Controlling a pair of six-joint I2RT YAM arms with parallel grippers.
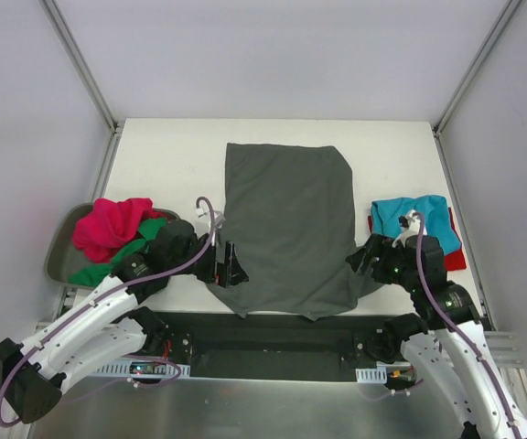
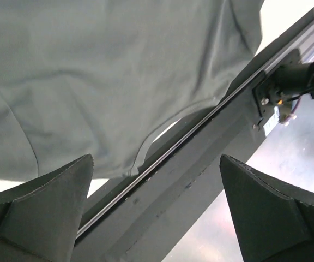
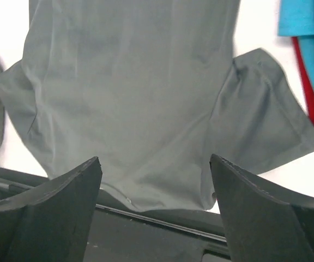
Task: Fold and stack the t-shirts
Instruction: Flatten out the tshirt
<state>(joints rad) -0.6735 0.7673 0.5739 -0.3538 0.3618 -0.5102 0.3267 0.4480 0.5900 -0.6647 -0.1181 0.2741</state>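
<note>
The dark grey t-shirt (image 1: 289, 224) lies spread flat in the middle of the table, its collar end at the near edge; it also shows in the left wrist view (image 2: 108, 76) and the right wrist view (image 3: 135, 93). My left gripper (image 1: 231, 268) is open and empty at its near left sleeve. My right gripper (image 1: 366, 259) is open and empty at its near right sleeve (image 3: 266, 125). A folded teal t-shirt (image 1: 412, 218) lies on a red t-shirt (image 1: 455, 249) at the right. Crumpled magenta pink (image 1: 108, 224) and green (image 1: 122, 254) t-shirts lie in the tray.
The dull grey-green tray (image 1: 59, 258) sits at the table's left edge. A black rail (image 1: 273, 334) runs along the near table edge, under the shirt's collar; it also shows in the left wrist view (image 2: 200, 158). Metal frame posts stand at the back corners.
</note>
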